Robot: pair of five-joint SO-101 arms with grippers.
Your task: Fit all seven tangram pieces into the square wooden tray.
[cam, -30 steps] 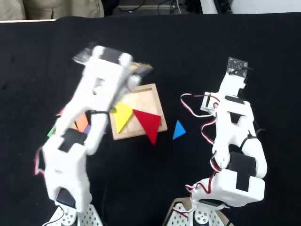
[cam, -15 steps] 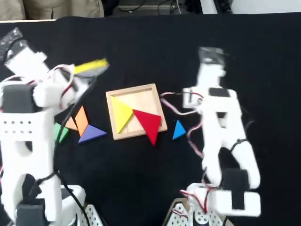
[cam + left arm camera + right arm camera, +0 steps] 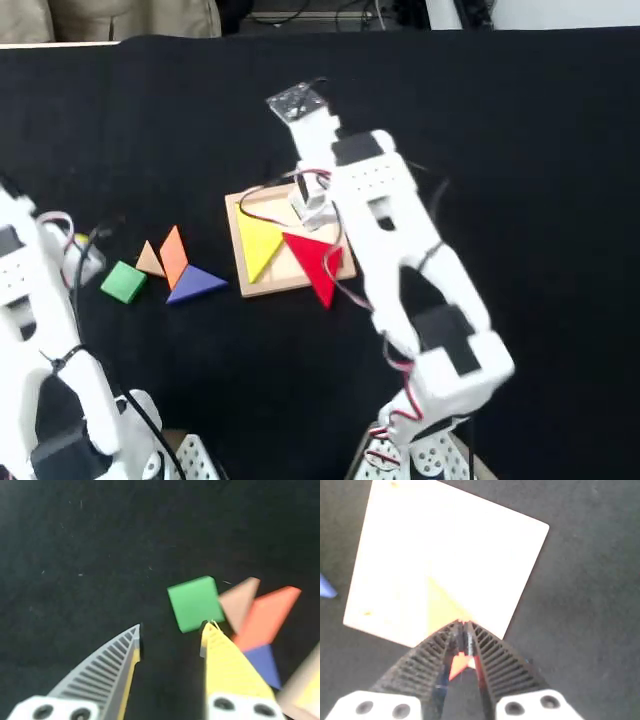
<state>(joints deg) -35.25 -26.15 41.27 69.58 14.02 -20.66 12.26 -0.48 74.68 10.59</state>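
Note:
The square wooden tray (image 3: 290, 200) (image 3: 445, 555) holds a yellow triangle (image 3: 258, 245) (image 3: 442, 605). A red triangle (image 3: 318, 262) lies half in the tray and overhangs its near edge. My right arm (image 3: 370, 190) stretches over the tray, and my right gripper (image 3: 464, 626) hangs shut above the yellow triangle's tip. Left of the tray lie a green square (image 3: 122, 282) (image 3: 194, 602), a tan triangle (image 3: 150, 260) (image 3: 240, 599), an orange piece (image 3: 174, 255) (image 3: 265, 617) and a blue triangle (image 3: 195, 285) (image 3: 262, 662). My left gripper (image 3: 88, 255) (image 3: 172, 632) stands open just short of the green square.
Black cloth covers the whole table (image 3: 520, 150). The left arm's base (image 3: 60, 400) stands at the near left and the right arm's base (image 3: 440, 400) at the near middle. Bare cloth lies to the right of the tray and behind it.
My left arm swung away from the tray to the far left, down by the green square. My right arm swung left over the tray and now hides the small blue triangle.

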